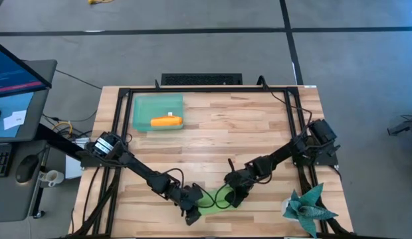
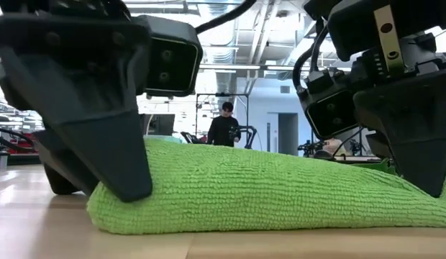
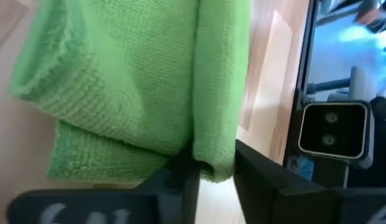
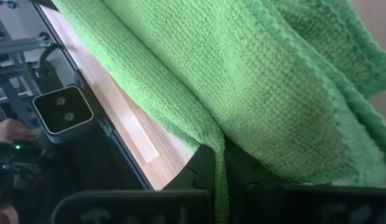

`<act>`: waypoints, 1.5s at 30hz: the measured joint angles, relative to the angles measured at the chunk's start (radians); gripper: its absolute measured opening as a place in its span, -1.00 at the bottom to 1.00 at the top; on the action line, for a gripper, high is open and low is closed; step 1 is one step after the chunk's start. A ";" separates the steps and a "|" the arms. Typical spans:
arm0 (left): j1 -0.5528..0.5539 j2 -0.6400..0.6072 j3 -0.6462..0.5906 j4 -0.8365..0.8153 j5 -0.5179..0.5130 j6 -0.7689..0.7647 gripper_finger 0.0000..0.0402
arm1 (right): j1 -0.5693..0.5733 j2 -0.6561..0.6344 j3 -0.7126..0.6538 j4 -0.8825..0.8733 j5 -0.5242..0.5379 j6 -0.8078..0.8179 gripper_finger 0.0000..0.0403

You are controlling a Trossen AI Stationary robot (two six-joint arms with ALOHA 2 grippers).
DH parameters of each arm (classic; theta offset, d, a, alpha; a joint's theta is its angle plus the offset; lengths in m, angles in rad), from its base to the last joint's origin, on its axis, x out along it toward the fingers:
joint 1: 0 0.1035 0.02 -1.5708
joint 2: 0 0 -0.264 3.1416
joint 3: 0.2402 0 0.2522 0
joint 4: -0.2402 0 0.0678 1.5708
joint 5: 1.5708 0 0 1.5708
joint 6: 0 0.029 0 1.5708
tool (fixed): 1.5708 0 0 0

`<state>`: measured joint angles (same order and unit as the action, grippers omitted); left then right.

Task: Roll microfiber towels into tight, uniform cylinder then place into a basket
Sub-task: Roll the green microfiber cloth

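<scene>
The lime green towel (image 1: 213, 199) lies loosely rolled on the wooden table near its front edge, between my two grippers. My left gripper (image 1: 191, 206) is at its left end and my right gripper (image 1: 236, 194) at its right end. Each is shut on the cloth and slants down at it. In the low view the towel (image 2: 244, 191) is a low, thick roll resting along its length on the table. The orange towel (image 1: 167, 121), rolled, lies in the teal basket (image 1: 143, 106) at the far left. My left gripper has a rounded fold of the green towel's edge (image 3: 215, 163) between its two fingers, slanting down from the table's left. The fold fills the gap. The roll lies on the table beyond the fingers. My right gripper pinches a thin edge of the green towel (image 4: 218, 163) between its two fingers, slanting down from the table's right. The edge runs straight into the narrow gap. The rest of the cloth bulges slack beyond the fingers and rests on the table.
A spiky teal star-shaped object (image 1: 308, 208) sits at the near right corner. A black frame (image 1: 206, 90) runs around the table's sides. Bare wood lies between the basket and the towel. A person (image 2: 224, 128) stands far off in the room.
</scene>
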<state>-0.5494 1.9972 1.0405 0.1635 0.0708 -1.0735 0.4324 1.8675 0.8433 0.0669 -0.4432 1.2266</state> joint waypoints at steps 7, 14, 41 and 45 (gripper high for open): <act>-0.001 -0.001 0.000 0.004 0.019 0.117 -0.33 | 0.000 0.000 0.000 -0.001 0.009 -0.003 -0.83; -0.045 -0.053 0.001 -0.146 -0.074 0.145 -0.36 | 0.000 0.000 0.000 -0.001 0.015 -0.009 -0.87; -0.119 -0.099 0.035 -0.048 -0.465 0.604 -0.40 | -0.001 0.002 0.000 -0.002 0.028 -0.022 -0.86; -0.104 -0.067 0.082 -0.070 -0.442 0.661 -0.40 | -0.001 0.002 0.000 0.002 0.028 -0.022 -0.83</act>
<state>-0.6534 1.9300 1.1226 0.0935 -0.3709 -0.4125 0.4316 1.8698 0.8433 0.0689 -0.4148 1.2049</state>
